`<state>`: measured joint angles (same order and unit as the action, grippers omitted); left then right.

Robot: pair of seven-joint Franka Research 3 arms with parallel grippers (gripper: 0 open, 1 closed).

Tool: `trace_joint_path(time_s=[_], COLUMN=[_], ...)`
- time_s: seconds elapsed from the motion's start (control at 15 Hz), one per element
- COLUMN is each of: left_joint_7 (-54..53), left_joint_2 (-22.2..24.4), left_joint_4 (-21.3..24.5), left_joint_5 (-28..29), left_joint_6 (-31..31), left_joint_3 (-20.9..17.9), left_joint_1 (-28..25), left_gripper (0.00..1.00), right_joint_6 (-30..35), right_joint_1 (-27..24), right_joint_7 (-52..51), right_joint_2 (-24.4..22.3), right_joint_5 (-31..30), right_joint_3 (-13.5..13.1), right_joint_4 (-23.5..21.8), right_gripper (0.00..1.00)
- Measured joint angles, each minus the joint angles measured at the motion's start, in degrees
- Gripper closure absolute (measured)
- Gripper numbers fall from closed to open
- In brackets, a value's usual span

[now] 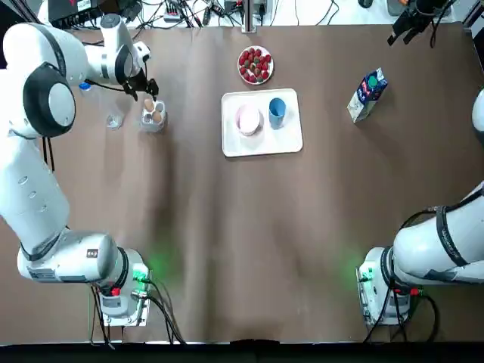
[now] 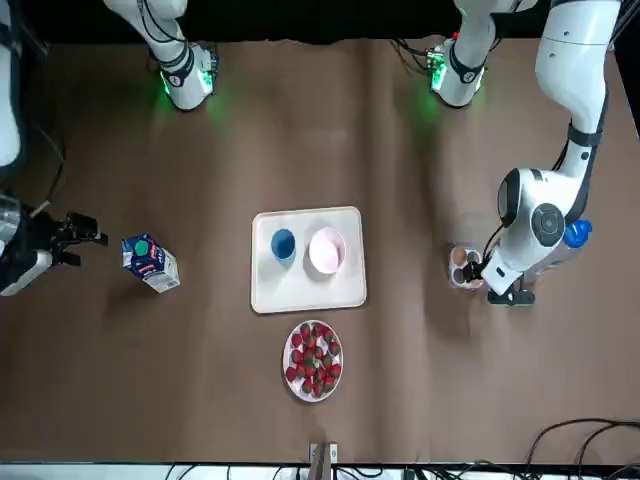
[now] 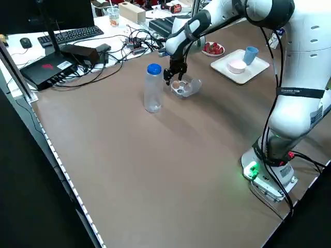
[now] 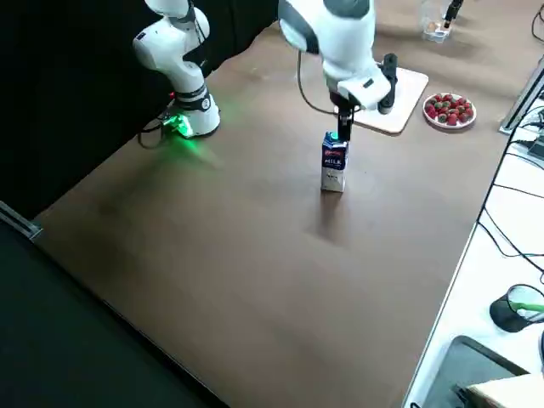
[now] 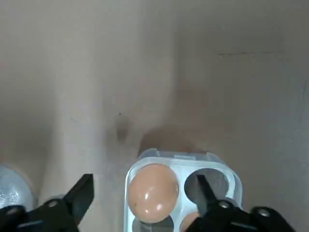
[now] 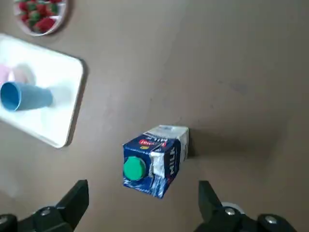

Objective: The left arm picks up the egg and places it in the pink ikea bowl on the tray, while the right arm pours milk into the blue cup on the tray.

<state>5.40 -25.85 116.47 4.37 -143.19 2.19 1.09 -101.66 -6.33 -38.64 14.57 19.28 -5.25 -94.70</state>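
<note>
**Left gripper open over the egg, right gripper open by the milk**

My left gripper (image 1: pixel 150 95) is released, fingers spread wide. It sits just over the clear egg carton (image 5: pixel 212 162). In the left wrist view the fingers straddle one brown egg (image 5: pixel 150 193) in a corner cell without touching it. A second egg shows partly in the cell diagonally across from it. The egg carton lies on the table (image 1: pixel 242 249), well off the tray's left side. A water bottle (image 3: pixel 153 90) with a blue cap stands upright, farther from the tray than the egg carton and near it.

My right gripper (image 6: pixel 143 183) is also released, fingers wide, holding nothing. It hangs raised over the milk carton (image 1: pixel 367 94), a bit to the side away from the tray and clear of it. The milk carton stands upright on the table, off the tray's right side and well apart from it. Its green cap is on.

The white tray (image 1: pixel 261 144) lies flat mid-table, toward the far edge. The pink bowl (image 1: pixel 249 119) sits on the tray's left half. The blue cup (image 1: pixel 277 111) stands upright just beside it on the right half. I can't tell whether they touch.

A plate of strawberries (image 1: pixel 255 65) sits just beyond the tray's far edge, apart from it.
</note>
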Motion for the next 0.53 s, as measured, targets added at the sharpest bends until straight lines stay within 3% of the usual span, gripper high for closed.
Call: trace_joint_path(time_s=[0.13, 0.2, 0.53], left_joint_7=[0.0, 0.01, 0.29], left_joint_2=[-0.04, -0.04, -0.04], left_joint_4=[0.31, 0.44, 1.12], left_joint_5=[0.0, 0.0, 0.0], left_joint_6=[-0.33, -0.33, -0.33], left_joint_3=[0.01, 0.01, 0.04], left_joint_1=[0.13, 0.26, 0.3], left_gripper=[0.08, 0.16, 0.24], right_joint_6=[0.04, 0.04, 0.15], right_joint_1=[-2.15, -3.83, -7.68], right_joint_7=[-10.58, -20.55, -43.36], right_joint_2=[1.8, 3.48, 7.54], right_joint_5=[3.62, 7.0, 15.32], right_joint_3=[-0.03, -0.06, -0.08], right_joint_4=[0.47, 1.19, 3.43], right_gripper=[0.0, 0.0, 0.0])
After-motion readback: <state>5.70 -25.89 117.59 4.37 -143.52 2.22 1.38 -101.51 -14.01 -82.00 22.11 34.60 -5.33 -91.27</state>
